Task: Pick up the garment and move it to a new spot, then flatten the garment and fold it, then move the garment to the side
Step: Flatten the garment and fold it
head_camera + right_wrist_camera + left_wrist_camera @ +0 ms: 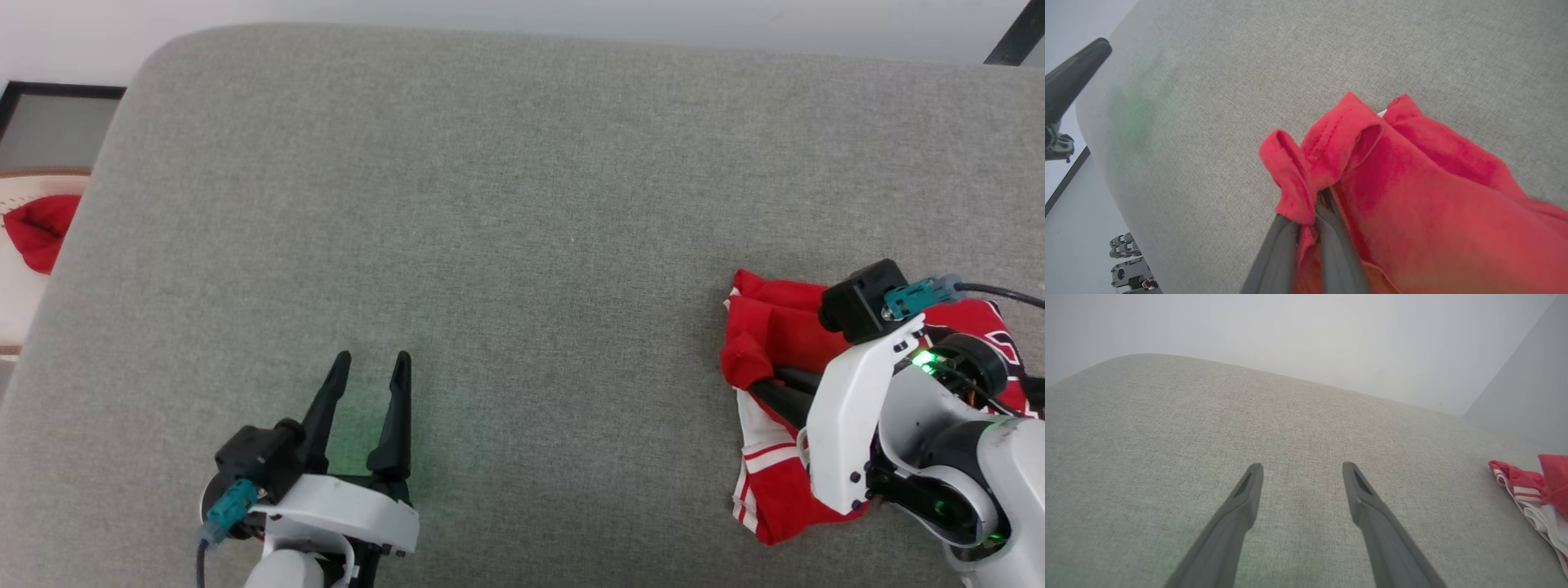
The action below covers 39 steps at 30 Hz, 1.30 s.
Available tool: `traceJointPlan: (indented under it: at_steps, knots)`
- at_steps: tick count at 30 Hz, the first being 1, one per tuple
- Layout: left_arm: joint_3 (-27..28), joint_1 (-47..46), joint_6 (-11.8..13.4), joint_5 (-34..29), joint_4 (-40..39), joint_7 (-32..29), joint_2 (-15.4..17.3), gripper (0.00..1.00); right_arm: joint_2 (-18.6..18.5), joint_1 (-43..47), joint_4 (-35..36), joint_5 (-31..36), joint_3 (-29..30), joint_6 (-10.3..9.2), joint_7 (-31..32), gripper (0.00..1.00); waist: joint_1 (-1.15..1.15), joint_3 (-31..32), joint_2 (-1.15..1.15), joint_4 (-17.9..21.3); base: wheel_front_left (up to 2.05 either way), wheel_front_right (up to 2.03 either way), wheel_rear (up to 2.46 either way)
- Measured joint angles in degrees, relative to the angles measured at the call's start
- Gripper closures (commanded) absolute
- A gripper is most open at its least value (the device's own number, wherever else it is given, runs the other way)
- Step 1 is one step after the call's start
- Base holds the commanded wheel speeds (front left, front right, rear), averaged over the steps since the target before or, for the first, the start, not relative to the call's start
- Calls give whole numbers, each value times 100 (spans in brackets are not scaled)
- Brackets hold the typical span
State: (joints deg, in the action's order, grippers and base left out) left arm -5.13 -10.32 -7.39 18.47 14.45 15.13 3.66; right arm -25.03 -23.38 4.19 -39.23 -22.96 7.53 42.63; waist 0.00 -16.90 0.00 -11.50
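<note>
One hand works: right hand (1315, 210) pinches garment (775, 327) fold, lower right of head view; left hand (372, 363) spread, idle. Prob. pick-up step. Next: lift, carry w/o slipping.

One garment (775, 327); one grey padded surface (522, 204). Two grippers: left gripper (372, 358), right gripper (769, 381). One other red cloth (37, 229) at far left.
</note>
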Motion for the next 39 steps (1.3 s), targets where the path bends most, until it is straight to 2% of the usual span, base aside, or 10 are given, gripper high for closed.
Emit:
traceJointPlan:
  at_steps: [3,4,6,7,13,18,26,33,39]
  knots:
    - [-2,0,0,5,19,0,3,0,23,-36,-160,-9,-97,0,-146,100,0,35,0,16,0,0,0]
    - [5,2,0,5,27,0,9,0,37,-53,-208,-14,-124,0,-214,88,0,54,0,25,0,0,0]
    - [26,5,0,14,45,0,33,0,67,-60,-260,-62,-163,0,-355,35,0,98,0,51,0,0,0]
    - [26,9,0,14,58,0,48,0,78,-62,-285,-110,-171,0,-427,0,0,124,0,67,0,0,0]
    - [21,81,0,37,131,0,169,0,64,-62,-444,-271,-85,0,-802,0,0,346,0,189,0,0,0]
    - [-60,133,0,129,240,0,267,0,-100,-6,-644,-310,177,0,-1343,0,0,519,0,369,0,0,0]
    - [-135,98,0,272,530,0,493,0,-408,155,-1301,-242,576,0,-2922,0,0,678,0,731,0,0,0]
    - [-174,-53,0,308,658,0,678,0,-420,183,-2025,-167,673,0,-4236,0,0,733,0,958,0,0,0]
    - [-37,98,-1,281,599,0,758,0,-350,407,-2442,-155,733,0,-5069,0,0,966,0,1052,0,0,0]
